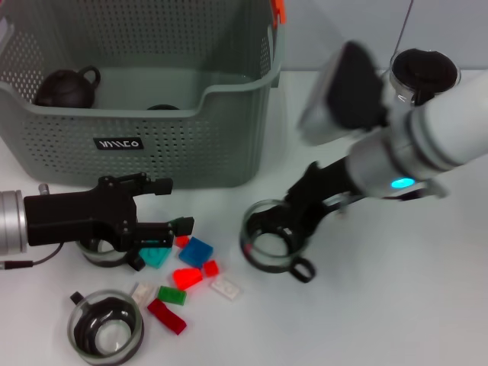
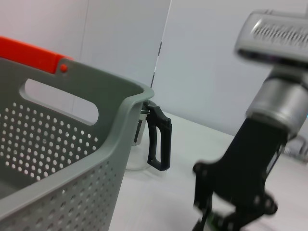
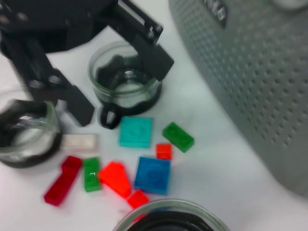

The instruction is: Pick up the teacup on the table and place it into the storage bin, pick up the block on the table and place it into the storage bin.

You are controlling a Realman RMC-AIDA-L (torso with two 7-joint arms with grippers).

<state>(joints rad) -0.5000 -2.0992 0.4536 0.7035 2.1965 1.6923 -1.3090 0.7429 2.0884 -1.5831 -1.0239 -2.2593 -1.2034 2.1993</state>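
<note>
Right end effector, fingers clamped on teacup rim at six o'clock of storage bin; lifting. Left end effector spread over blocks.

Bright, even overhead light; soft shadows lie under the storage bin. The right arm shows motion blur (likewise in the left wrist view); the table glares white.

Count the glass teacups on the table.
3. Nearest teacup at front left; second teacup under the left gripper; third teacup at the right gripper. The bin may hide more.
</note>
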